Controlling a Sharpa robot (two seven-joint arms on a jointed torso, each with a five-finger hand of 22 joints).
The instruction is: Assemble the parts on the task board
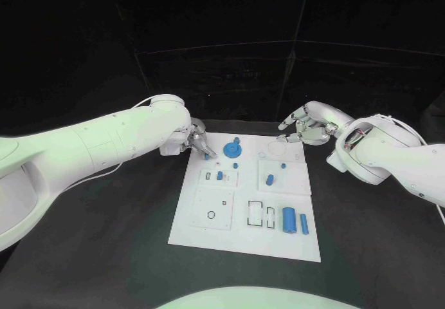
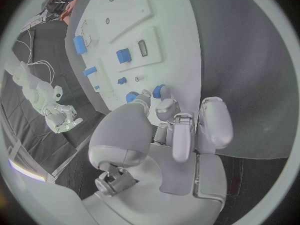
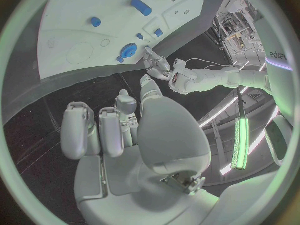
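The white task board (image 1: 236,241) lies in the middle of the black table. A round blue part (image 1: 233,151) stands near its far edge. Smaller blue parts (image 1: 270,181) sit mid-board, and a blue cylinder (image 1: 289,220) lies near the front right. My left hand (image 1: 199,143) hovers at the board's far left corner, its fingers loosely bent and holding nothing, fingertips just left of the round part (image 2: 158,91). My right hand (image 1: 301,129) hangs over the far right corner, fingers also loosely bent and empty. From the right wrist, the round part (image 3: 129,50) shows beside the left hand (image 3: 159,67).
The board (image 2: 172,32) carries several recessed slots and outlines, among them a rectangular frame (image 1: 260,214) near the front. Bare black table (image 1: 111,219) surrounds the board on all sides. A black backdrop stands behind the table.
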